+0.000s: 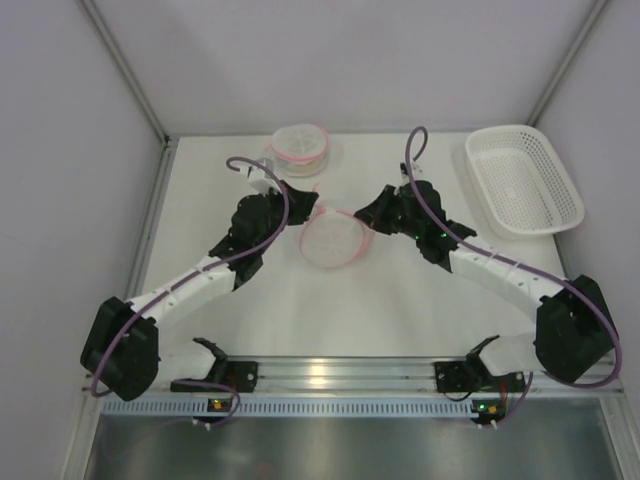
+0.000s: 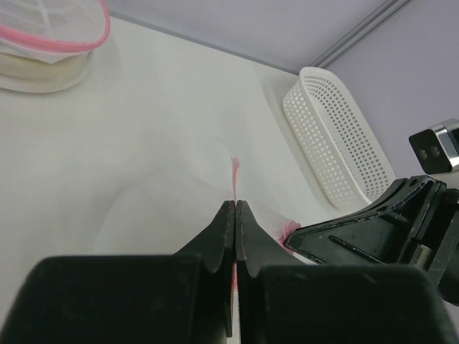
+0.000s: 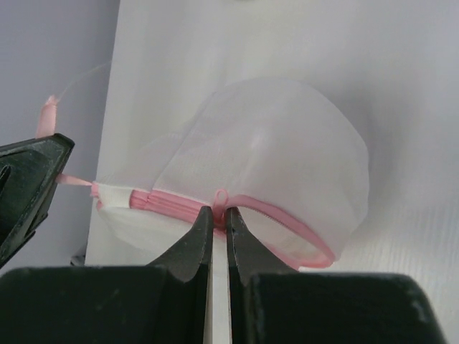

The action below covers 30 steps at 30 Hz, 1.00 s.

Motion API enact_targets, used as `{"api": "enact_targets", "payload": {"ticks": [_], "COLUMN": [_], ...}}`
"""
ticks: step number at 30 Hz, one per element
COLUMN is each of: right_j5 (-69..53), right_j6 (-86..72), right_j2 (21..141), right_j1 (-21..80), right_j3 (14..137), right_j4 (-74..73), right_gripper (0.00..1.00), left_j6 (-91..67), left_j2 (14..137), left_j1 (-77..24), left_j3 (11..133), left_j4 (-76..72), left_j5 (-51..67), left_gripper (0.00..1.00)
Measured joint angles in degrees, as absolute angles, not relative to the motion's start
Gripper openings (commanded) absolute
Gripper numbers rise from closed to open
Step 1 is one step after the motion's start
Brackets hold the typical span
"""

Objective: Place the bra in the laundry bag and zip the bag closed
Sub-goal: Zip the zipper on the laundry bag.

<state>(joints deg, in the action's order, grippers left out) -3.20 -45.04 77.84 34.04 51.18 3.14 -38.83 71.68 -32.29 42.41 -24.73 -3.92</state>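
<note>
The round white mesh laundry bag (image 1: 332,240) with a pink zipper is held up above the table's middle between both grippers. My left gripper (image 1: 299,212) is shut on the bag's pink ribbon tab (image 2: 236,170) at its left end. My right gripper (image 1: 373,214) is shut on the pink zipper pull (image 3: 220,196). In the right wrist view the zipper is closed to the left of the pull (image 3: 154,198) and gapes open to the right (image 3: 301,233). I cannot make out the bra; the bag (image 3: 280,143) looks puffed up.
A second round pink-rimmed mesh bag (image 1: 300,148) sits on a cream item at the back centre. A white perforated plastic basket (image 1: 523,180) stands at the back right. Enclosure walls border the table at the left, back and right.
</note>
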Motion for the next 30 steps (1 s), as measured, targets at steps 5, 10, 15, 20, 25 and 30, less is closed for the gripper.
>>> {"api": "enact_targets", "payload": {"ticks": [5, 10, 15, 20, 25, 30], "right_j5": [-2.4, -2.3, -3.2, -5.4, -6.9, -10.9], "right_j6": [-44.8, -44.7, -44.4, -42.5, -37.6, -33.1], "right_j2": [75.7, 73.0, 71.0, 70.8, 73.2, 74.3], "right_j1": [33.4, 32.3, 30.8, 29.9, 28.1, 27.8], "right_j3": [49.0, 46.7, 46.5, 46.9, 47.9, 48.4], "right_j4": [1.9, 0.9, 0.4, -1.3, -4.6, -5.1], "right_gripper": [0.0, 0.0, 0.0, 0.0, 0.0, 0.0], "left_j6": [-38.9, -38.9, -39.7, -41.0, -35.0, -24.8], "left_j2": [71.5, 69.2, 66.3, 64.3, 61.4, 55.5], "left_j1": [-32.3, -32.1, -31.7, -31.4, -29.5, -29.3], "left_j3": [42.4, 41.9, 41.3, 39.6, 38.8, 40.8], "left_j4": [-24.1, -21.3, -17.9, -16.1, -14.6, -11.3], "left_j5": [-4.2, -5.5, -6.2, -5.1, -3.3, 3.2], "left_gripper": [0.0, 0.0, 0.0, 0.16, 0.92, 0.98]}}
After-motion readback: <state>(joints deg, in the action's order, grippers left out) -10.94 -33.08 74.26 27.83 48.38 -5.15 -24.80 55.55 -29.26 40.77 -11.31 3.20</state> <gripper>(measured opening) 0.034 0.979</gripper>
